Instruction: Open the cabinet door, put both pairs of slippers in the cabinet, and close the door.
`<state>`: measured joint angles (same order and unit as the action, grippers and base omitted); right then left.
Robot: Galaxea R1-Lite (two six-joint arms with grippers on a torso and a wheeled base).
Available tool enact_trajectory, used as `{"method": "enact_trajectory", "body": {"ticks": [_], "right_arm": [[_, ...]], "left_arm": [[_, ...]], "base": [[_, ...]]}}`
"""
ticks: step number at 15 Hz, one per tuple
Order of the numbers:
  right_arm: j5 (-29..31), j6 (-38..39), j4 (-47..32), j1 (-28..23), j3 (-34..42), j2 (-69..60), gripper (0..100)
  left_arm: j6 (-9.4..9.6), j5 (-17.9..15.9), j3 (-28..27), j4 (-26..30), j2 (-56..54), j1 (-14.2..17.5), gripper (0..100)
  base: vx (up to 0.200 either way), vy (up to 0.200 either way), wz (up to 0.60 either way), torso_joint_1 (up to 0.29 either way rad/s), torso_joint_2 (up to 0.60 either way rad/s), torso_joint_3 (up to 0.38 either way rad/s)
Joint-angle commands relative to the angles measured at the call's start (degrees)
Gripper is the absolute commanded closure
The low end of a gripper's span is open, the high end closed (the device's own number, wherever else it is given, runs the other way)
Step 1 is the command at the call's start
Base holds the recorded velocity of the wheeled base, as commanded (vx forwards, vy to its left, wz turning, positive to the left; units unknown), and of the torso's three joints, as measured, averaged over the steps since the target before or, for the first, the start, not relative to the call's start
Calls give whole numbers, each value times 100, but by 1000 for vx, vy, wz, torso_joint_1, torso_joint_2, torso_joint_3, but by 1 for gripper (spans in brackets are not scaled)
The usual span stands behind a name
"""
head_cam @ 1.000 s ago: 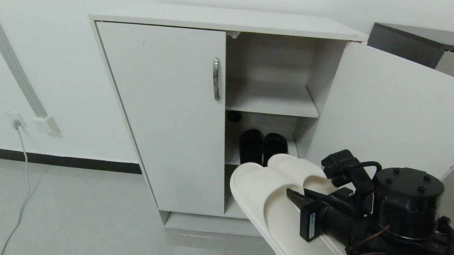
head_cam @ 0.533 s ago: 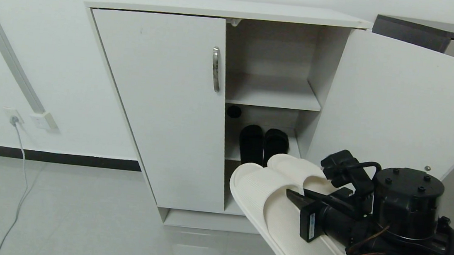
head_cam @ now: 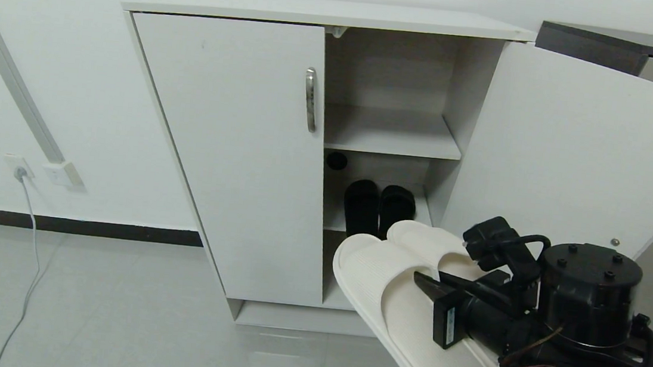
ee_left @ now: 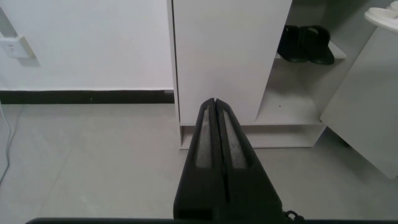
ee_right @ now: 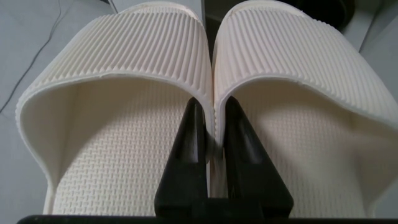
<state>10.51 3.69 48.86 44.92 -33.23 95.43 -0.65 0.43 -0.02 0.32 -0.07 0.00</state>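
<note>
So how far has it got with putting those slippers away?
Done: the cabinet door stands open and the black slippers sit on a lower shelf. In hand: the right gripper pinches the white slippers, outside the cabinet. Still to do: placing them inside and closing the door.

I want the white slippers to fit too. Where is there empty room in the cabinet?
The upper shelf, under the cabinet top, is bare. The bottom floor, below the black slippers, is bare too. Their middle shelf is crowded: the pair takes most of its width.
</note>
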Motion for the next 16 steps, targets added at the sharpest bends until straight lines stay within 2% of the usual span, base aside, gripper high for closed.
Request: {"method": "enact_trajectory", "body": {"ticks": [1, 2, 3, 4, 6, 8, 9, 10, 11, 13, 16], "right_arm": [[21, -9, -8, 25, -61, 116, 100], [276, 61, -43, 148, -307, 301, 100], [1296, 501, -219, 394, -948, 881, 100], [2008, 773, -500, 535, -1528, 1224, 100], [3010, 1037, -1485, 685, -2522, 1505, 100], [3361, 1555, -2759, 852, -3295, 1435, 100], [3581, 1775, -3295, 904, -3559, 1408, 100], [3757, 1933, -3532, 922, -3699, 1408, 100], [3853, 1951, -3532, 922, -3699, 1426, 100], [4056, 1951, -3532, 895, -3655, 1435, 100], [4056, 1889, -3532, 860, -3647, 1364, 100]], "left_arm": [[3, 1, 2, 3, 7, 0, 100], [3, 1, 2, 3, 7, 0, 100], [3, 1, 2, -5, 7, 0, 100], [3, 1, -6, 3, 7, 0, 100], [3, 1, -6, 3, 7, 0, 100], [12, -8, 2, 3, 7, 0, 100], [12, -8, -6, 3, 7, 0, 100], [12, -16, -6, 3, 7, 0, 100], [12, -16, -6, 3, 7, 0, 100], [12, -16, 2, 3, 7, 0, 100], [12, -16, 2, 3, 7, 0, 100]], "base": [[0, 0, 0, 0, 0, 0], [0, 0, 0, 0, 0, 0], [0, 0, 0, 0, 0, 0], [0, 0, 0, 0, 0, 0], [0, 0, 0, 0, 0, 0], [0, 0, 0, 0, 0, 0], [0, 200, 0, 2, 2, 2], [0, 200, 0, 2, -2, 12], [0, 200, 0, -17, 7, 7], [0, 0, 0, 0, 0, 0], [0, 0, 0, 0, 0, 0]]}}
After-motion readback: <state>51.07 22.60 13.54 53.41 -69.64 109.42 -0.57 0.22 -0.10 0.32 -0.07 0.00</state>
